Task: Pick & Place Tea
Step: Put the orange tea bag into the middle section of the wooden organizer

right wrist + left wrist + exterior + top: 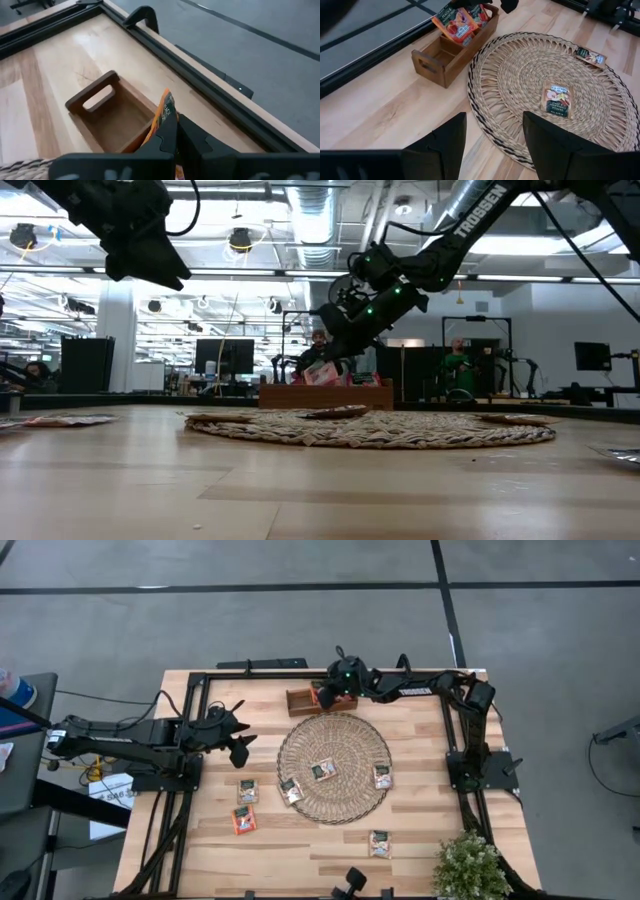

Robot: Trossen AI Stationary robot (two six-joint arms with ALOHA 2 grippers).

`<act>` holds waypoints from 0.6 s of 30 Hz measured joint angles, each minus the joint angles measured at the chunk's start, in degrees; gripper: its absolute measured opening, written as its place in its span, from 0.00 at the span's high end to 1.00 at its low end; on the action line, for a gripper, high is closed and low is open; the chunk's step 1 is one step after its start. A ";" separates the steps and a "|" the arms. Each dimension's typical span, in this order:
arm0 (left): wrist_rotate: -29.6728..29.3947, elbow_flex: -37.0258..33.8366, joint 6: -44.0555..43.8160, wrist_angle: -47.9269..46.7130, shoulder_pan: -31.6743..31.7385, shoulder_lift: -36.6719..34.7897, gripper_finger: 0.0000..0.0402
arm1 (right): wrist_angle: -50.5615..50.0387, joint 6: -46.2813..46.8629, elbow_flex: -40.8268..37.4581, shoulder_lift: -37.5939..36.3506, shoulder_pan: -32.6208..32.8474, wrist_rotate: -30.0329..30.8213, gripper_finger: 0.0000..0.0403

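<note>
I had the right claw pinching an orange sachet above the wooden tray, the left claw spread idle beside the woven mat, and six sachets remained around it.

The light wooden table is occupied by a round woven mat, a brown wooden compartment tray, a small green plant and three tea sachets lying directly on the wood.

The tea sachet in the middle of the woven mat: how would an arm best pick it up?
The tea sachet lies flat on the woven mat, so probably come straight down and pinch across two opposite edges. The open left gripper, left of the mat, looks nearest.
</note>
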 joint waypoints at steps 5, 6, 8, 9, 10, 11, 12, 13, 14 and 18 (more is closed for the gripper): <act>0.00 0.02 0.65 0.00 0.00 0.00 0.53 | -0.63 -1.68 0.00 0.00 0.35 0.01 1.00; 0.00 0.02 1.00 0.00 0.00 0.00 0.53 | -0.93 -2.30 0.00 0.00 0.37 0.01 1.00; 0.00 0.02 1.09 0.00 0.00 0.00 0.53 | -1.48 -2.90 0.00 0.00 0.45 0.10 1.00; 0.00 0.02 1.09 0.00 0.00 0.00 0.53 | -1.47 -2.96 0.00 0.00 0.45 0.08 1.00; 0.00 0.04 1.11 0.00 0.00 0.00 0.53 | -1.47 -2.96 0.00 0.00 0.47 0.08 1.00; 0.00 0.04 1.11 0.00 0.00 0.00 0.53 | -1.45 -3.02 0.00 0.00 0.47 0.08 1.00; 0.00 0.04 1.11 0.00 0.00 0.00 0.53 | -1.46 -3.09 0.00 0.00 0.47 0.08 1.00; 0.00 0.04 1.11 0.00 -0.02 0.00 0.53 | -1.47 -3.08 0.00 0.00 0.47 0.08 0.99; 0.00 0.04 1.14 0.00 0.00 0.00 0.53 | -1.47 -3.10 0.00 0.00 0.47 0.08 0.98; 0.00 0.04 1.14 0.00 0.00 0.00 0.53 | -1.47 -3.11 0.00 0.00 0.47 0.10 0.90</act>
